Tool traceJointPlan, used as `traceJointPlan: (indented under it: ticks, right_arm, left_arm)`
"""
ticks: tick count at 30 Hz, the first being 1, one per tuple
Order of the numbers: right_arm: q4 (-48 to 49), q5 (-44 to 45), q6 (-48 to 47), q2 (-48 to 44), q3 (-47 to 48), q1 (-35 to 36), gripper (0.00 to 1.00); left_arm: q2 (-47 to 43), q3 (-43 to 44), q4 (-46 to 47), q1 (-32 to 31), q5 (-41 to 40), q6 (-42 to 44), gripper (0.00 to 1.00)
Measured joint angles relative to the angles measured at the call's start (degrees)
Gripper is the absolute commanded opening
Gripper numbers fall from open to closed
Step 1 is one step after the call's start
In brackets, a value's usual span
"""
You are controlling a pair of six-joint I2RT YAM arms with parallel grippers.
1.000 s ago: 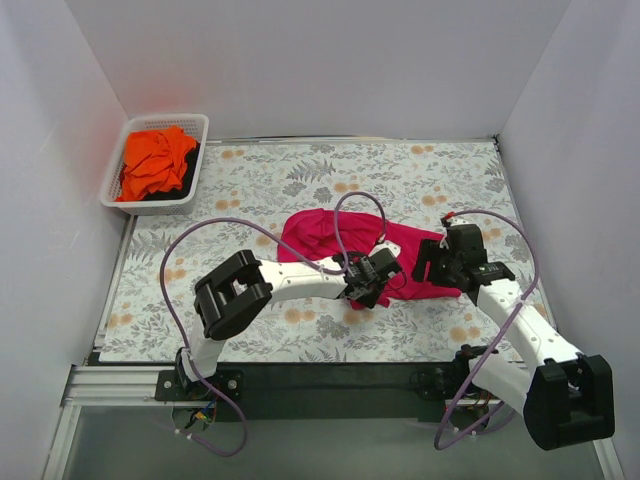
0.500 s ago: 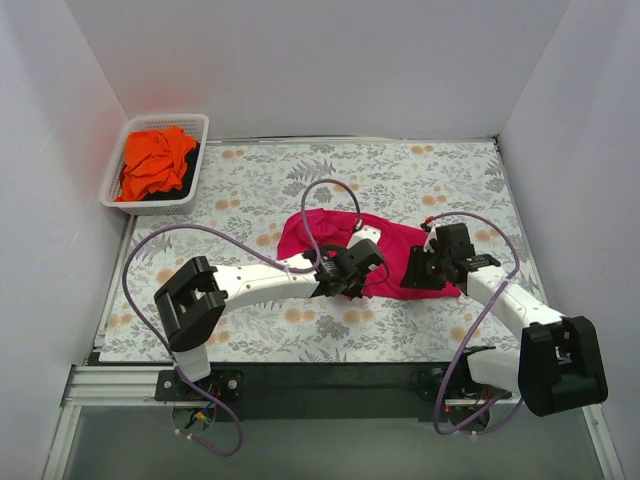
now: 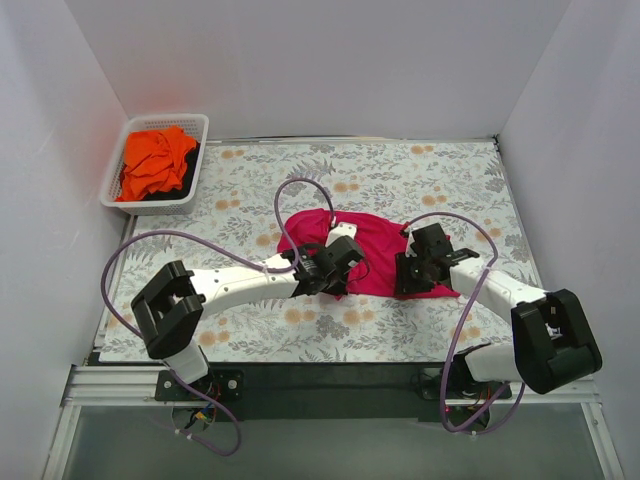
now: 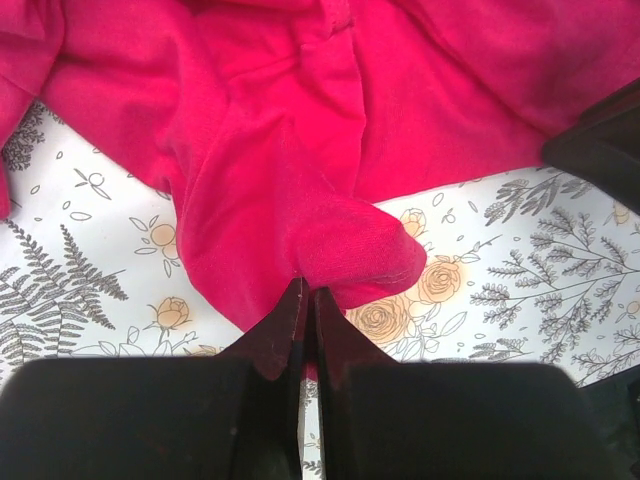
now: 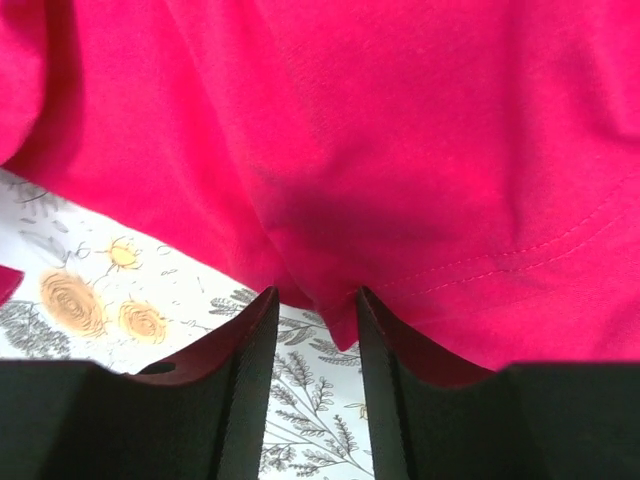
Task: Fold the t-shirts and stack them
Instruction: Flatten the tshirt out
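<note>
Magenta-pink t-shirt [image 3: 382, 250], floral table [image 3: 260, 185] (orange t-shirt [image 3: 155, 165]).

Surroundings: counter, basket, walls, rail.
Floral-print counter [image 3: 260, 190] lies between plain white walls [image 3: 300, 70]. White slatted basket [image 3: 150, 206] sits at the counter's far-left corner, just beside the left wall. Metal rail [image 3: 110, 385] runs along the near edge.

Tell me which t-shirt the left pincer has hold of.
The magenta-pink t-shirt, lying out on the floral table mat; the left pincer is shut on a fold of it. The orange t-shirt sits bunched in the white basket, untouched.
</note>
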Motion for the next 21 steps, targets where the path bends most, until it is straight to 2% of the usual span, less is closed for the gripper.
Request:
traceJointPlan:
  ticks: [1,7,16,21]
  right_arm:
    - [0.0,0.8,-0.1,0.0,0.0,0.3,0.28]
    - [-0.7,4.6,-0.3,0.0,0.1,0.9,0.03]
    - [-4.7,11.9,-0.3,-1.8,4.0,1.0,0.01]
    - [-7.3,19.3,-0.9,-1.2,14.7,-1.1,0.01]
  left_arm:
    - [-0.2,-0.3,-0.1,0.1,0.1,-0.2,0.00]
    - [-3.3,-3.0,0.1,2.3,0.6,-1.0,0.00]
    - [-9.9,-7.9,0.3,7.7,1.2,-1.5,0.00]
    - [-14.0,-11.6,-0.1,11.7,1.6,-2.3,0.00]
